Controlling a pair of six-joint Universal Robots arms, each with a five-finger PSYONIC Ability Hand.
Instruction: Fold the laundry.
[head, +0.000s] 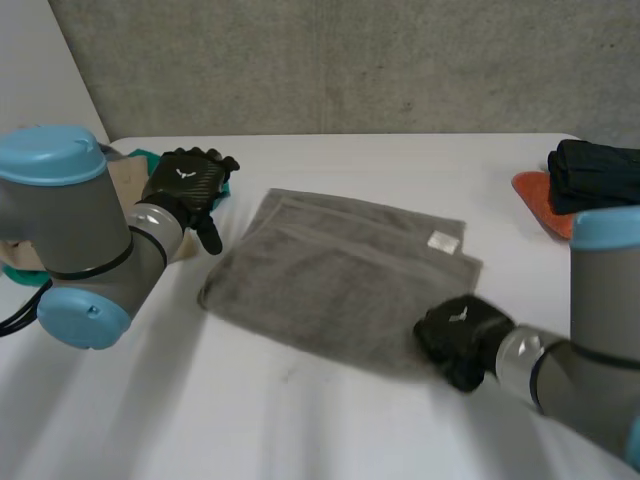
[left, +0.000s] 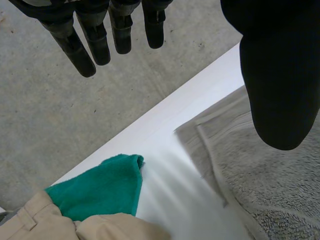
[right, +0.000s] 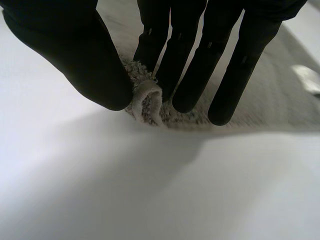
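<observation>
Right hand (head: 458, 335) is down on the near-right corner of the grey towel (head: 330, 275), thumb and fingers closed on the hem. Its wrist view shows the edge bunched into a small roll between them, so the pinch is made but looks shallow. Towel lies flat in the middle of the table (head: 300, 430), white label (head: 443, 240) near its far-right corner. Left hand (head: 188, 180) hovers just beside the towel's far-left corner, fingers straight and apart from the thumb, holding nothing. Judgement: the step in hand is taking corners for a fold, and only one side is secured. To do it well, the right hand should get more hem into the pinch before any lift, or the roll may slip out. The left hand needs to come down on a corner of its own and take all layers together, since the far edge looks doubled. Then lift both corners level, carry low and lay edge on edge. Teal cloth (left: 102, 187) and beige garment (left: 30, 222) sit close by the left hand and would be easy to snag. Black cloth (head: 595, 172) on an orange item (head: 530, 190) at the far right is well apart and no concern.
</observation>
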